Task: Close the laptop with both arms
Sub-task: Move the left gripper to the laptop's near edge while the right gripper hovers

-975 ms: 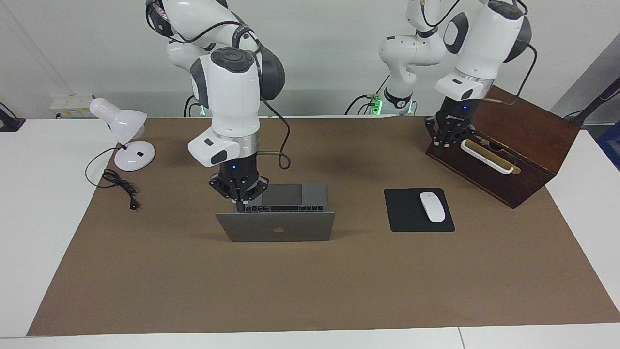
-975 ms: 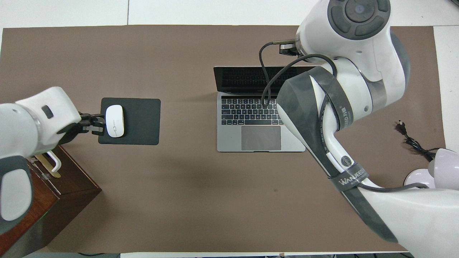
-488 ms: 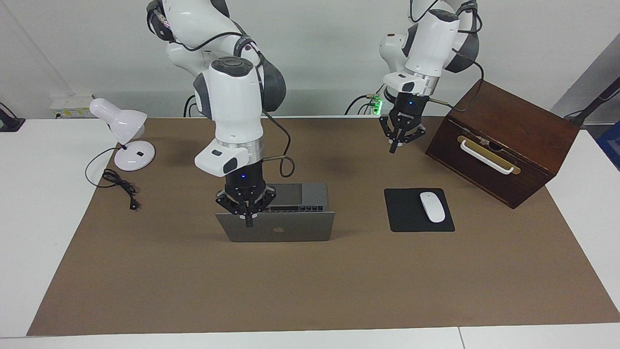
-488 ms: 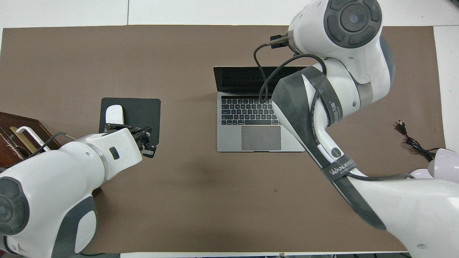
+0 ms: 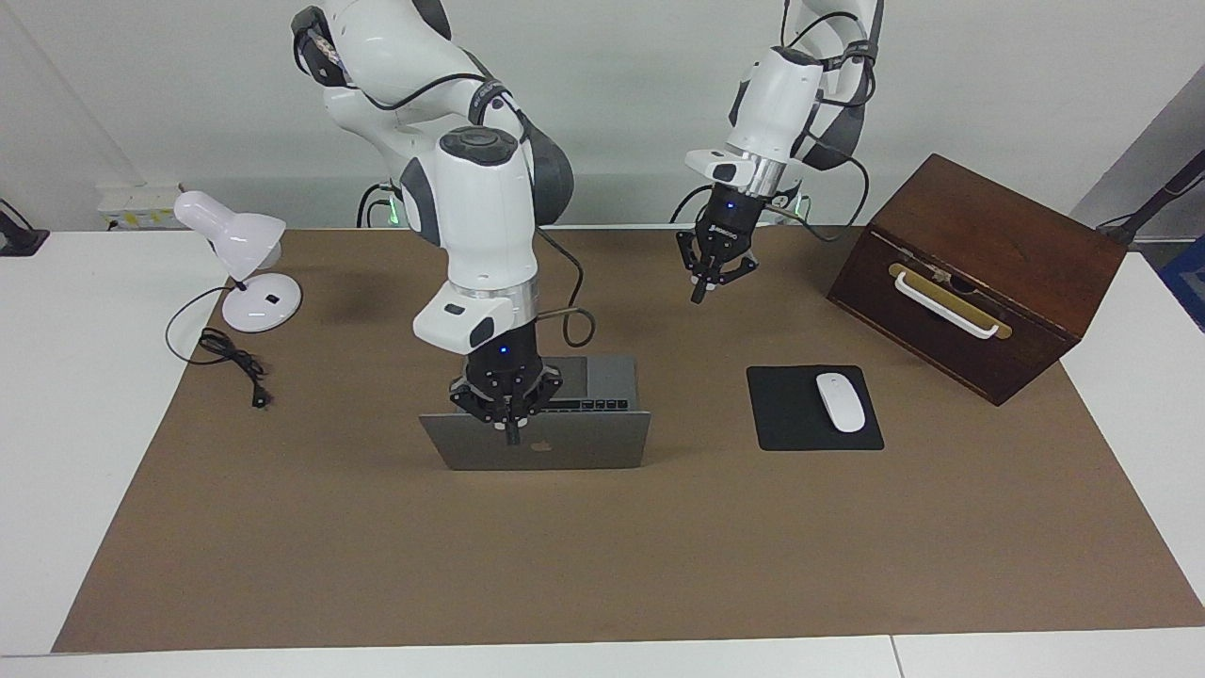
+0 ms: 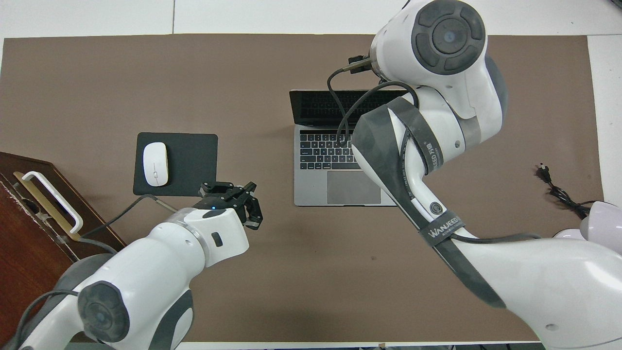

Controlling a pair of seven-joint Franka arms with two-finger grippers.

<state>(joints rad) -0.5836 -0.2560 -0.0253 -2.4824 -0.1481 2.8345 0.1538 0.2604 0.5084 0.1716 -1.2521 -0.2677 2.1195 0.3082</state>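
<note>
The silver-grey laptop (image 5: 574, 452) stands open in the middle of the brown mat, its lid upright with the logo facing away from the robots. Its keyboard and trackpad show in the overhead view (image 6: 335, 187). My right gripper (image 5: 511, 431) is shut and points down, its tip at the lid's top edge just beside the logo. In the overhead view the right arm's wrist hides that gripper. My left gripper (image 5: 698, 292) is shut and empty. It hangs in the air over bare mat (image 6: 231, 192), between the mouse pad and the laptop.
A black mouse pad (image 5: 786, 424) with a white mouse (image 5: 840, 402) lies toward the left arm's end. A dark wooden box (image 5: 988, 254) with a white handle stands nearer the robots there. A white desk lamp (image 5: 247, 273) and its black cable (image 5: 231, 358) sit at the right arm's end.
My left gripper swung through the air from near the wooden box toward the laptop. My right gripper moved a little along the lid's top edge toward the logo.
</note>
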